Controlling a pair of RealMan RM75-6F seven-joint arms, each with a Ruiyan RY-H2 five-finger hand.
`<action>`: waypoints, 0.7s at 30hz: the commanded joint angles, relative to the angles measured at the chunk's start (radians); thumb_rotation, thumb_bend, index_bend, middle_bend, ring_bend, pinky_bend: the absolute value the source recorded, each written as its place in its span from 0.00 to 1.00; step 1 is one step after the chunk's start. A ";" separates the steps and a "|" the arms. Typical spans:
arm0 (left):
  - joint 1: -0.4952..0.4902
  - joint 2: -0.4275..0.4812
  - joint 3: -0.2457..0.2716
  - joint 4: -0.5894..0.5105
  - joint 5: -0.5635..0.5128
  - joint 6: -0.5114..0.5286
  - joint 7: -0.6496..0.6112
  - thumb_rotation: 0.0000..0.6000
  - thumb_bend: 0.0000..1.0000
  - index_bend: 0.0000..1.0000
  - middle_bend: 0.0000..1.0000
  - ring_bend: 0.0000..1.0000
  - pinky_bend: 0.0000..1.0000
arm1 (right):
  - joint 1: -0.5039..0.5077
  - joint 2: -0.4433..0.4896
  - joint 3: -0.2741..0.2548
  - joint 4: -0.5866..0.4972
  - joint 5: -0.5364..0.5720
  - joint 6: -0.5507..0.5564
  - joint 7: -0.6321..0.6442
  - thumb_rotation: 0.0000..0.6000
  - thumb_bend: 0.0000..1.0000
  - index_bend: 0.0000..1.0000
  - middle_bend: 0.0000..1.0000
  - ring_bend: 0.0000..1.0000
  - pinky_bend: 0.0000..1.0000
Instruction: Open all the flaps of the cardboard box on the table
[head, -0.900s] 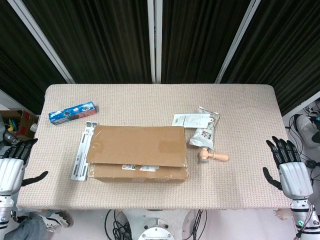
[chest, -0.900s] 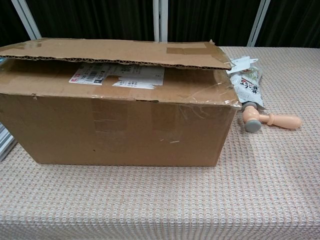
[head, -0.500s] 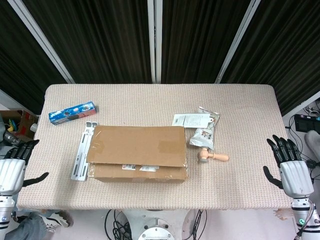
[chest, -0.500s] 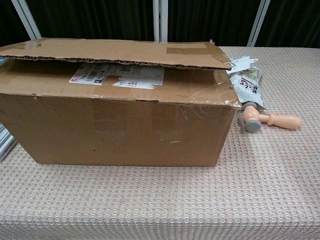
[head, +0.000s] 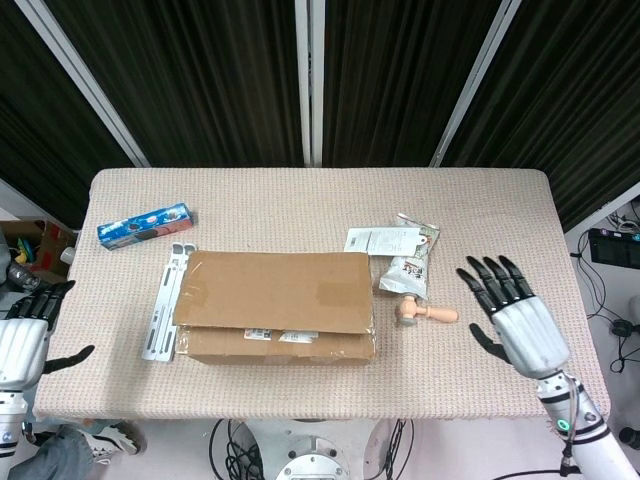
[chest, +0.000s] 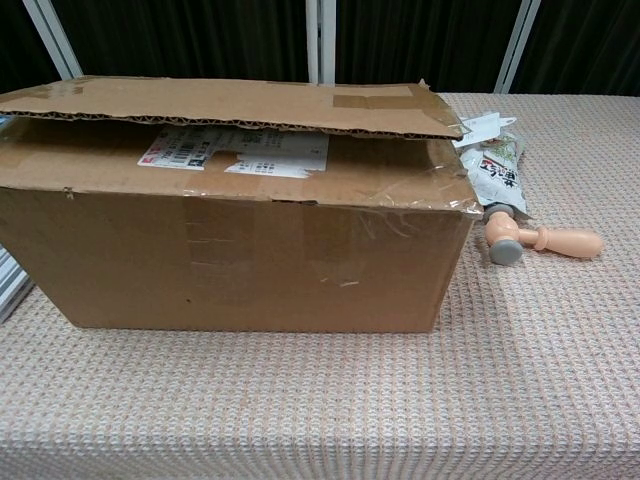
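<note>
A brown cardboard box (head: 272, 305) (chest: 240, 230) lies near the table's front edge, left of centre. Its far top flap (head: 270, 290) (chest: 230, 105) lies flat over the top, overlapping the near flap that bears a white label (chest: 235, 150). My right hand (head: 518, 318) hovers over the table to the right of the box, fingers spread, holding nothing. My left hand (head: 22, 338) hangs off the table's left edge, fingers apart and empty. Neither hand touches the box, and neither shows in the chest view.
A blue snack pack (head: 145, 225) lies at the far left. A white metal bracket (head: 165, 300) sits against the box's left side. Plastic packets (head: 400, 255) (chest: 497, 165) and a small peach-handled tool (head: 428, 314) (chest: 545, 240) lie right of the box.
My right hand has moved in from the table's right edge to above the table, closer to the peach-handled tool. The left hand and box stay put.
</note>
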 joint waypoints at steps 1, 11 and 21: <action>0.003 -0.003 0.001 0.005 0.003 0.006 0.002 0.87 0.01 0.13 0.16 0.17 0.25 | 0.100 0.003 0.035 -0.093 -0.011 -0.127 -0.116 1.00 0.20 0.00 0.00 0.00 0.00; 0.012 -0.005 0.007 0.014 0.000 0.009 -0.001 0.87 0.01 0.13 0.16 0.17 0.25 | 0.231 -0.159 0.053 -0.112 0.068 -0.299 -0.241 1.00 0.19 0.00 0.00 0.00 0.00; 0.016 -0.002 0.002 0.026 -0.005 0.014 -0.010 0.86 0.01 0.13 0.16 0.17 0.25 | 0.299 -0.340 0.069 -0.032 0.064 -0.288 -0.365 1.00 0.19 0.00 0.00 0.00 0.00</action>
